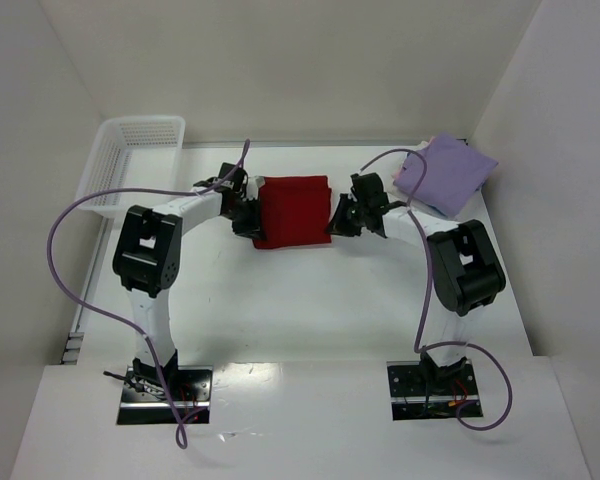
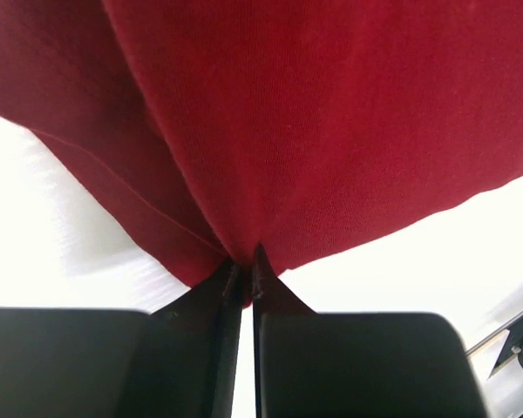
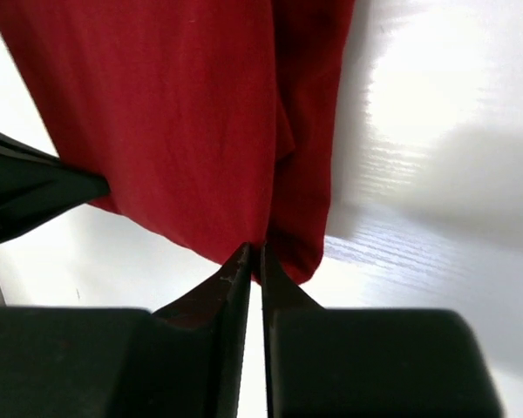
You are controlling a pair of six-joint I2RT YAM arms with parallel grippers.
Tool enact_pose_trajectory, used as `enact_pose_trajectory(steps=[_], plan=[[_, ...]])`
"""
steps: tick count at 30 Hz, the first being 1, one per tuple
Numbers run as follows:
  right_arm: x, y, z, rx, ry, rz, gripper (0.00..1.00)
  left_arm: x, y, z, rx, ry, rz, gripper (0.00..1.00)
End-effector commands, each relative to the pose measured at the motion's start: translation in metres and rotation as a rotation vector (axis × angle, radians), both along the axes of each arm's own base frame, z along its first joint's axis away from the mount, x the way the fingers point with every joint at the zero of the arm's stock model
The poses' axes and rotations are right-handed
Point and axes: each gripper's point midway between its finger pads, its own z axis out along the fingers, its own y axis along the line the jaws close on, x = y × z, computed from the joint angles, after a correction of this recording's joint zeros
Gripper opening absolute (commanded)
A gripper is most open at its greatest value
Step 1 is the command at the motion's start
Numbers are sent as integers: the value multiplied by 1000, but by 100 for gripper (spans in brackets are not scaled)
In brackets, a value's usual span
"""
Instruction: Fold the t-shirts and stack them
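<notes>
The dark red t-shirt (image 1: 293, 210) is a folded rectangle at the middle back of the table. My left gripper (image 1: 248, 215) is shut on its left edge, and my right gripper (image 1: 338, 220) is shut on its right edge. In the left wrist view the red t-shirt (image 2: 314, 131) hangs from my left gripper (image 2: 246, 259) above the white table. In the right wrist view the red t-shirt (image 3: 183, 122) is pinched in my right gripper (image 3: 254, 252). The lavender t-shirt (image 1: 448, 172) lies folded square at the back right, on top of others with pale edges.
A white mesh basket (image 1: 130, 160) stands at the back left by the wall. White walls close in the table at the back and on both sides. The left arm's dark fingers (image 3: 26, 192) show at the left in the right wrist view.
</notes>
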Motion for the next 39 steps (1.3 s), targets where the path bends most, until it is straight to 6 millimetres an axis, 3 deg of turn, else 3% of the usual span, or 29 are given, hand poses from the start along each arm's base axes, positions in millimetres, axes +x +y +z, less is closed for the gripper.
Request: enact_pose_trajectory(steps=[1, 10, 16, 18, 19, 22, 23, 25, 27, 28, 30, 31, 32, 33, 35, 39], plan=[[-5, 0, 6, 8, -19, -8, 11, -5, -5, 20, -32, -40, -23, 12], [-21, 3, -11, 0, 19, 4, 2, -11, -12, 20, -30, -31, -43, 9], [-22, -4, 3, -25, -12, -3, 2, -12, -4, 28, 12, -43, -21, 9], [-20, -5, 11, -32, -28, -3, 2, -10, -3, 38, 14, -66, -17, 9], [-21, -8, 14, -52, -27, -8, 7, -10, -1, 40, 24, -61, -13, 15], [-7, -13, 52, -68, -118, -32, 16, -1, 2, 70, 38, -131, -5, 27], [-4, -14, 63, -68, -141, -42, 16, 8, 0, 93, 29, -187, 2, 34], [5, -12, 104, -38, -226, -54, 16, 20, 1, 115, 39, -256, -3, 38], [21, -17, 133, -12, -293, -81, 10, 30, -1, 140, 26, -317, -7, 39], [24, -16, 142, -4, -312, -83, 3, 40, -4, 163, 10, -373, -3, 39], [39, -12, 164, 16, -371, -94, 0, 57, -5, 167, 2, -406, 8, 31], [43, -10, 165, 9, -378, -88, 0, 63, -7, 171, -10, -418, 19, 20], [52, -7, 156, 5, -367, -87, 0, 72, -12, 172, -30, -445, 13, 16], [60, -2, 163, 19, -386, -81, 0, 80, -12, 175, -46, -458, 25, 14], [70, 4, 155, 19, -383, -64, 0, 97, -17, 166, -60, -478, 35, 7], [99, 15, 116, -9, -339, -54, 1, 119, -26, 143, -78, -472, 44, 3]])
